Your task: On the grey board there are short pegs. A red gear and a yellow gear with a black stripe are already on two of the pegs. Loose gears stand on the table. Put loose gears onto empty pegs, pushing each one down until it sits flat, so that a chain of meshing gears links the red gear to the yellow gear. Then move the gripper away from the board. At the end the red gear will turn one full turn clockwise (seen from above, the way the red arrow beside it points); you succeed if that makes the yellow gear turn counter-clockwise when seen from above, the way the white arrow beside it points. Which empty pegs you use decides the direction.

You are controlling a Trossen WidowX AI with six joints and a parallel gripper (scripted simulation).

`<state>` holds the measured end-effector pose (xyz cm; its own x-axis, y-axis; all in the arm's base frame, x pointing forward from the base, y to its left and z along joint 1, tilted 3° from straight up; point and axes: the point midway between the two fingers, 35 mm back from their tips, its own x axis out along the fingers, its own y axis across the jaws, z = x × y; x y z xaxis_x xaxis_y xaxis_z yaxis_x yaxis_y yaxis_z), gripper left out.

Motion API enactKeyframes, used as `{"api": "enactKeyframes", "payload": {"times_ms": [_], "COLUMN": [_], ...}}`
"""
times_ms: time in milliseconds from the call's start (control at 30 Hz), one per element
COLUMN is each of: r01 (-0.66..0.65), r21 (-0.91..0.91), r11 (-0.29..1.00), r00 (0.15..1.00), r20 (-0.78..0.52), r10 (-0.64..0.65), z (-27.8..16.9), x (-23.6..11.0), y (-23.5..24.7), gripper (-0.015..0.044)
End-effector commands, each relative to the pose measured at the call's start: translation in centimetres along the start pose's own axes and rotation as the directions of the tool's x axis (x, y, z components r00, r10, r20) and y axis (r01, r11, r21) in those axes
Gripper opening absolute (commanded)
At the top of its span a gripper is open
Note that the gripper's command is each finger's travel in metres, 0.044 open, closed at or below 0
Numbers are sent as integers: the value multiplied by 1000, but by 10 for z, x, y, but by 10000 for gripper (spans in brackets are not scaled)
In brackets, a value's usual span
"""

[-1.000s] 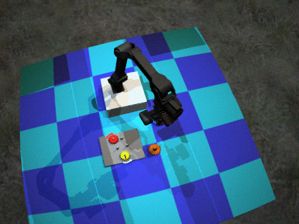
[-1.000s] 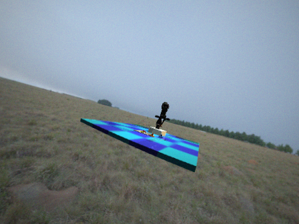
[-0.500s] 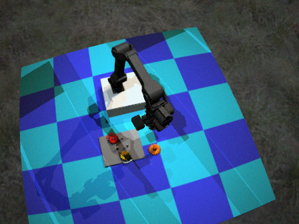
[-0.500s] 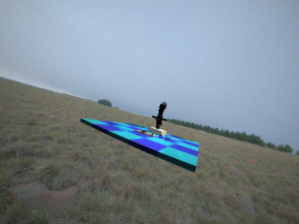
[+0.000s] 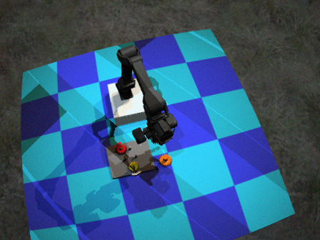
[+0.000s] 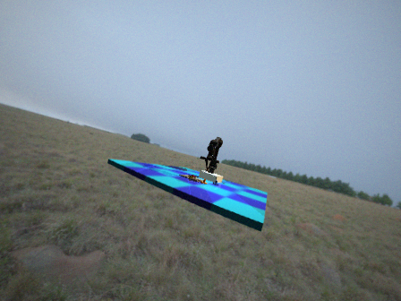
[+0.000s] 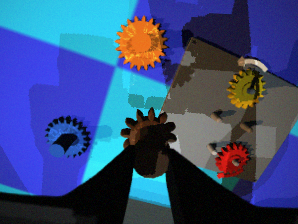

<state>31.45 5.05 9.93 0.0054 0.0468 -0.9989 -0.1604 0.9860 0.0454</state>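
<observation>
My gripper (image 7: 150,153) is shut on the knob of a brown gear (image 7: 146,131), held level above the table, left of the grey board (image 7: 192,131) (image 5: 118,169) in the wrist view. The red gear (image 7: 232,159) (image 5: 121,150) and the yellow gear (image 7: 244,89) (image 5: 133,166) with its black stripe sit on the board. Between them stand three empty pegs, one (image 7: 216,116) toward the held gear, one (image 7: 246,126) farther right and one (image 7: 212,148) beside the red gear. An orange gear (image 7: 141,43) (image 5: 165,160) and a blue gear (image 7: 56,149) stand loose on the table.
The white arrow (image 7: 256,63) lies beside the yellow gear. The white arm base (image 5: 121,103) stands behind the board. In the top view the arm hides the blue gear and most of the held gear. The exterior view shows the gears too small to judge.
</observation>
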Motion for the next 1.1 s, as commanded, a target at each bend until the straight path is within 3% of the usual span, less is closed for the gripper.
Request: {"api": "enactKeyframes", "payload": {"times_ms": [0, 1067], "r01": [1, 6], "r21": [-3, -2], "r11": [1000, 1000], "r00": [1000, 1000], "r20": [5, 1], "r10": [-1, -6], "z": [-3, -38], "x": [3, 37], "y": [-10, -80], "gripper": [0, 0]}}
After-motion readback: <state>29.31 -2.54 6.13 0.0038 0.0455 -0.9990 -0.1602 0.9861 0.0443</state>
